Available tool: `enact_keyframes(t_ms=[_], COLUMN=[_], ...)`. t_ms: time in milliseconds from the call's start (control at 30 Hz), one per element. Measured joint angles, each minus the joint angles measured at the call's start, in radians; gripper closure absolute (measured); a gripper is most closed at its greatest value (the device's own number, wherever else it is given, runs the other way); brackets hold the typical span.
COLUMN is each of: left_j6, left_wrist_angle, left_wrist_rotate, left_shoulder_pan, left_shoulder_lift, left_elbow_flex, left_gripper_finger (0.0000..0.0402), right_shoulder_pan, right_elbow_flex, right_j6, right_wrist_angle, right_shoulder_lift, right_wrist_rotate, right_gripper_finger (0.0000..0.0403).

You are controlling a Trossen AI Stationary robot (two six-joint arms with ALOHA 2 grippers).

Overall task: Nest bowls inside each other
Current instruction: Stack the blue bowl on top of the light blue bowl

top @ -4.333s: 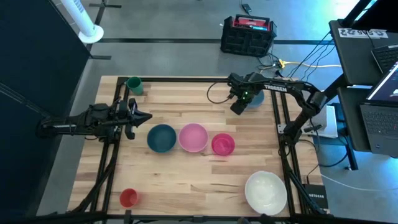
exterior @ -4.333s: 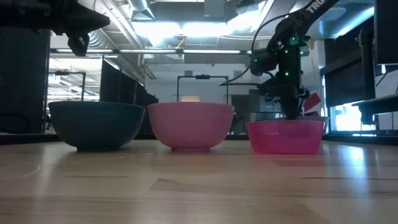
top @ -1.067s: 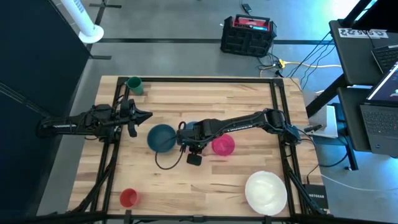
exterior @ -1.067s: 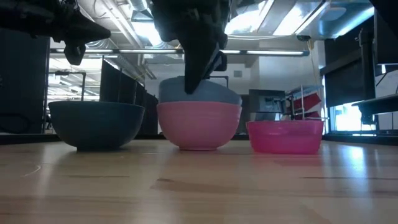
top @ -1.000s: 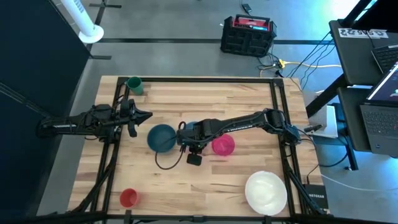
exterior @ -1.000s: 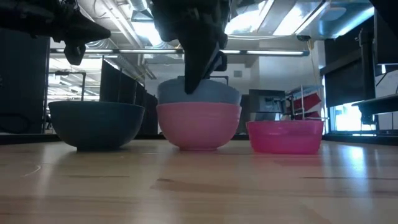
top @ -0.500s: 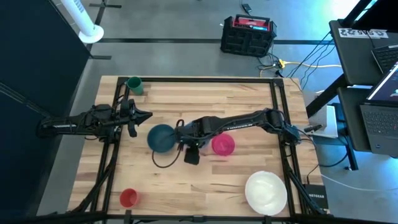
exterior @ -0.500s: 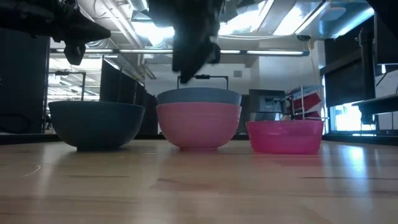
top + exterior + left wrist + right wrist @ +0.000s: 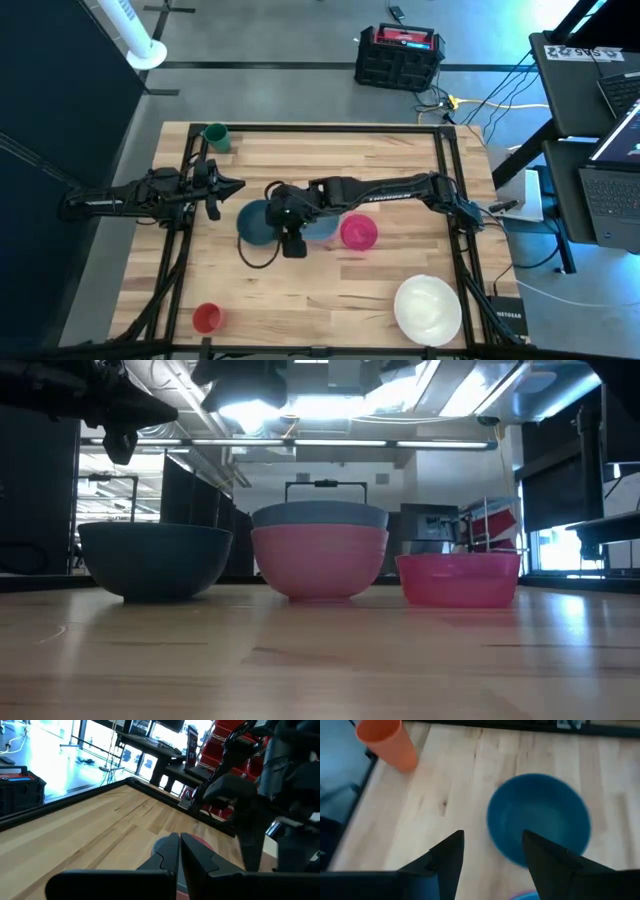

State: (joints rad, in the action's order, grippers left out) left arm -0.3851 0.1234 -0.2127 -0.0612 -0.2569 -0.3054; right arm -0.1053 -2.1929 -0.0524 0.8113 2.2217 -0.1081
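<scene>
Right end effector point(image 9: 490, 852) above dark teal bowl point(image 9: 538, 817) — fingers apart, empty

The right arm reaches far across from the counter's right edge toward its middle, stretched nearly straight, its wrist turned downward. The right end effector point(image 9: 490, 852) hangs above the counter with its two fingers spread apart and nothing between them. The left arm waits along the counter's left edge, level, its left end effector point(image 9: 179, 851) closed, fingers pressed together.
</scene>
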Motion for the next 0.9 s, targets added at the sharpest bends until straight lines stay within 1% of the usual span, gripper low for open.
enact_keyframes(t_ms=[100, 200, 633, 767, 833, 900], left_j6=[0.000, 0.002, -0.007, -0.005, -0.005, -0.003], left_wrist_angle=[0.001, 0.002, 0.000, 0.001, 0.000, 0.001], left_wrist_rotate=[0.000, 0.000, 0.000, 0.000, 0.000, 0.000], left_shoulder_pan=[0.000, 0.000, 0.000, 0.000, 0.000, 0.000], left_shoulder_lift=[0.000, 0.000, -0.004, -0.004, -0.004, -0.005], left_elbow_flex=[0.000, 0.000, 0.001, 0.001, 0.001, 0.001], left_gripper_finger=[0.0402, 0.0402, 0.0402, 0.0402, 0.0402, 0.0402], right_shoulder_pan=[0.009, 0.010, 0.011, 0.020, 0.024, 0.029], right_elbow_flex=[0.002, 0.004, 0.005, 0.005, 0.006, 0.011], right_j6=[-0.104, -0.169, -0.247, -0.248, -0.245, -0.243], right_wrist_angle=[0.001, -0.005, -0.020, -0.054, -0.045, -0.051], right_shoulder_lift=[0.034, 0.079, 0.197, 0.205, 0.208, 0.215], right_wrist_rotate=[-0.017, -0.040, -0.046, -0.024, -0.016, -0.016], right_gripper_finger=[0.0214, 0.0214, 0.0214, 0.0214, 0.0215, 0.0223])
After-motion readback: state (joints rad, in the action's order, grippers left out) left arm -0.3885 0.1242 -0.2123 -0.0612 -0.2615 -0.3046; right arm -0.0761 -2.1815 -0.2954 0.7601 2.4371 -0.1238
